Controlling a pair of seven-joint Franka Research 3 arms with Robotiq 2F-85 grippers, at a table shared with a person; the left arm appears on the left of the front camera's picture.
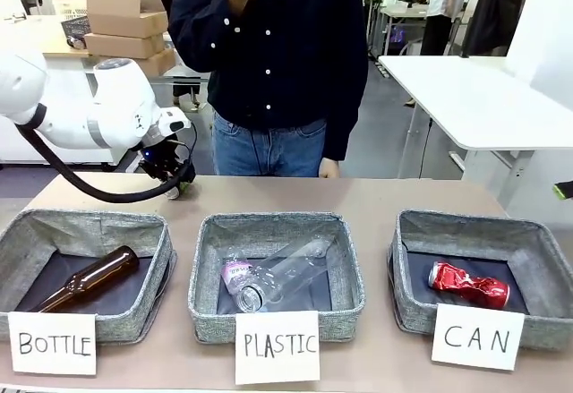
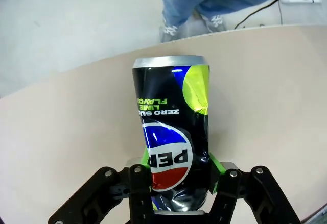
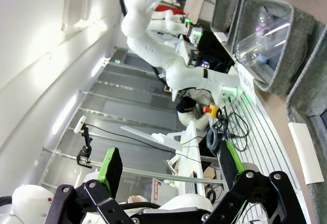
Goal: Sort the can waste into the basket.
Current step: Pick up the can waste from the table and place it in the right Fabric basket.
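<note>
Left gripper (image 2: pixel 176 175): jaws closed on the dark can (image 2: pixel 171 132) at the surface's (image 1: pixel 376 196) far edge. Right gripper (image 3: pixel 168 175): jaws wide open, empty. Red can (image 1: pixel 468 284) lies inside the CAN basket (image 1: pixel 537 250).

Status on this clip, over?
Left pincer shut on dark can. Right pincer open, empty. Red can in CAN basket. Nothing blocking.

Dark can (image 2: pixel 173 132) hidden behind left gripper (image 1: pixel 179 187) in front view; base visible between jaws in wrist view.
</note>
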